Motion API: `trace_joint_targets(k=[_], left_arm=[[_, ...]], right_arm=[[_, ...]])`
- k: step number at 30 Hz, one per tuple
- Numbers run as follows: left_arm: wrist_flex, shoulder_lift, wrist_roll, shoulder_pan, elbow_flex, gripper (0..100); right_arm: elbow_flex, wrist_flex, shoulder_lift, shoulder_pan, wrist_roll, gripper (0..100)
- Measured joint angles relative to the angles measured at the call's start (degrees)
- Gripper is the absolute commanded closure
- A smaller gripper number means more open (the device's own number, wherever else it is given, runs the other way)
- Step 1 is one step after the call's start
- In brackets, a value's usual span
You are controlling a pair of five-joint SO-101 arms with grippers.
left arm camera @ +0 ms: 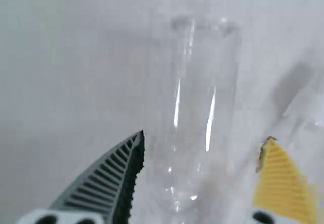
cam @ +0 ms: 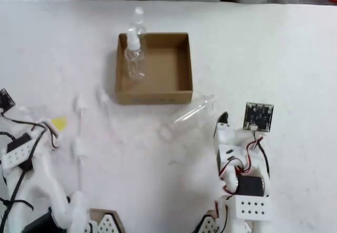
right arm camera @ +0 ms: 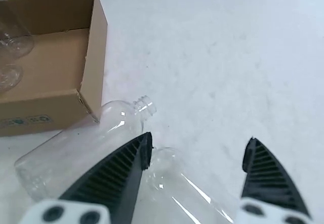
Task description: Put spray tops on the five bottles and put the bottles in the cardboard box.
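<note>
High: cardboard box (cam: 152, 95) mid-table, two spray-topped bottles (cam: 132, 54) upright inside; uncapped bottle (cam: 189, 113) lying at its corner.
L wrist: left gripper (left arm camera: 205, 136) jaws spread astride a clear bottle (left arm camera: 197, 82) (contact unclear).
R wrist: right gripper (right arm camera: 199, 138) jaws apart over a second clear bottle (right arm camera: 187, 196).

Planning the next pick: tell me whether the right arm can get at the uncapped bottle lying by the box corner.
Probably yes: the right gripper is open beside the uncapped bottle, but a second bottle between its jaws could get in the way.
</note>
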Motion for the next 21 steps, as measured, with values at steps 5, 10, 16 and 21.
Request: trace_joint_targets(k=[5, 10, 16, 21], left_arm=[[2.6, 0.0, 0.0, -0.3, 0.0, 59], [7.6, 0.0, -1.4, -0.3, -2.3, 61], [17.8, 0.0, -7.7, -1.6, -10.8, 87], [22.4, 0.0, -15.5, -5.5, -18.2, 95]], right_arm=[[0.0, 0.0, 0.0, 0.0, 0.0, 73.3], [0.0, 0.0, 0.0, 0.0, 0.0, 73.3], [0.0, 0.0, 0.0, 0.0, 0.0, 73.3], [0.0, 0.0, 0.0, 0.0, 0.0, 73.3]])
